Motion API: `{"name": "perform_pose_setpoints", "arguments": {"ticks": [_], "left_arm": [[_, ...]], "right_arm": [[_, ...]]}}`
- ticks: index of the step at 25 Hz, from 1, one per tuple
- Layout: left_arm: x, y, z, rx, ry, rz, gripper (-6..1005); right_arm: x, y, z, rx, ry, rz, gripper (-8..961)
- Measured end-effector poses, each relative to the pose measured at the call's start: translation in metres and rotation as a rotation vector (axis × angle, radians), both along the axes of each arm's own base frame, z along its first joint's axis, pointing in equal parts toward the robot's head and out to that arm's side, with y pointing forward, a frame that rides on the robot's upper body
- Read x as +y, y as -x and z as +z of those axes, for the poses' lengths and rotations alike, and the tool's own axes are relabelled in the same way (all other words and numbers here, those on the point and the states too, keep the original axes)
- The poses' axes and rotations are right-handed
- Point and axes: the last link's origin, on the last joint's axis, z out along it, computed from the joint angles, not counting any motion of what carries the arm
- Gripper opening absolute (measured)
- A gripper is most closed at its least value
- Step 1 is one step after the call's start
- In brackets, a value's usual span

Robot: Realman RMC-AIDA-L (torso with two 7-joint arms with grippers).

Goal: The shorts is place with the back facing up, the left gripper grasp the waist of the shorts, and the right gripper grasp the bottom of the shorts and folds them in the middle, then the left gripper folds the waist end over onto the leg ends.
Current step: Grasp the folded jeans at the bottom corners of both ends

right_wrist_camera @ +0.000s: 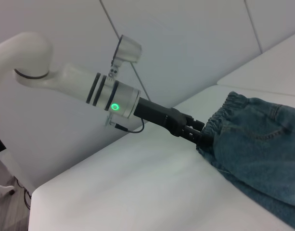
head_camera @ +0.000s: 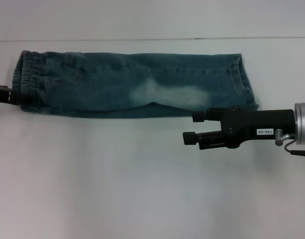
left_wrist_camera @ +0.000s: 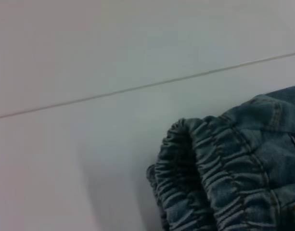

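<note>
The blue denim shorts (head_camera: 132,84) lie flat across the far part of the white table, folded lengthwise into one long band. Their elastic waist (left_wrist_camera: 210,183) is at the left and the leg ends (head_camera: 244,82) at the right. My left gripper (head_camera: 15,95) is at the near corner of the waist, and in the right wrist view this left gripper (right_wrist_camera: 200,136) is open at the gathered waistband of the shorts (right_wrist_camera: 258,144). My right gripper (head_camera: 194,127) hovers just in front of the leg ends, clear of the cloth, open and empty, its fingers pointing left.
The white table (head_camera: 142,189) stretches wide in front of the shorts. A seam runs just behind them, with more white table beyond. The left arm (right_wrist_camera: 89,89) reaches in from the table's left side.
</note>
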Motion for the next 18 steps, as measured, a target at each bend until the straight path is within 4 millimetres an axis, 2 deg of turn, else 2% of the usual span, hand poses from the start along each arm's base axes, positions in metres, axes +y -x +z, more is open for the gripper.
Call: {"name": "perform_pose_setpoints", "arguments": {"ticks": [15,18], "left_arm": [[0.0021,-0.0076,-0.0048,0.023,0.036,-0.036,909],[-0.0002,-0.0074,-0.0038,0.019,0.042,-0.038,818]], "right_arm": [[0.0032,-0.0012,-0.0033,-0.004,-0.021,-0.021,927],[0.0038,-0.0026,-0.0051,-0.010,-0.025,-0.027,927]]}}
